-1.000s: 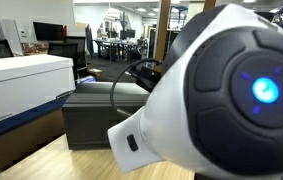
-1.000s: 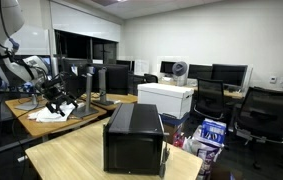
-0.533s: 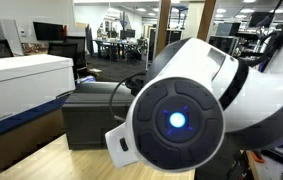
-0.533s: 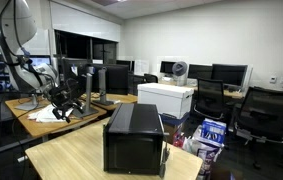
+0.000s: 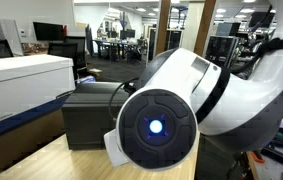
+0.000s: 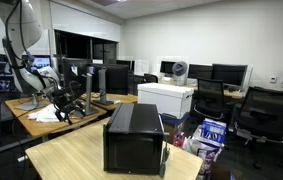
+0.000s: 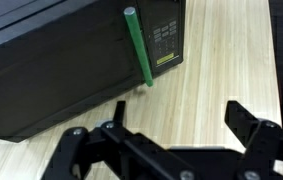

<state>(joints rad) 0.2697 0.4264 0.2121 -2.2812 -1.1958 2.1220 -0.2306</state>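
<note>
**Open jaws facing a green door handle on a black appliance**

In the wrist view the jaws are standing wide apart and gripping nothing. Their two dark fingers (image 7: 253, 130) are rising from the 6 o'clock edge, with the light wooden bench (image 7: 221, 70) showing between them.

The green door handle (image 7: 138, 48) is sitting at about 12 o'clock from the jaws and apart from them. It is fixed to the front of the black appliance (image 7: 51, 70). The handle is showing a round top end and slanting slightly towards 11 o'clock. The appliance is filling the 10 o'clock part of this view, and its keypad (image 7: 165, 38) is lying just to the 3 o'clock side of the handle.

In an exterior view the arm (image 6: 21, 45) is hanging at 9 o'clock, well apart from the black appliance (image 6: 134, 135), which is resting on the bench (image 6: 71, 158). A white box (image 6: 166, 98) is sitting at 1 o'clock from the appliance. Monitors (image 6: 229, 73) and office chairs (image 6: 256, 115) are standing further off towards 3 o'clock.

In an exterior view a round white joint (image 5: 186, 80) of the arm, with a blue light (image 5: 156, 127) glowing at its middle, is filling the foreground. It is partly covering the appliance (image 5: 86, 118).
</note>
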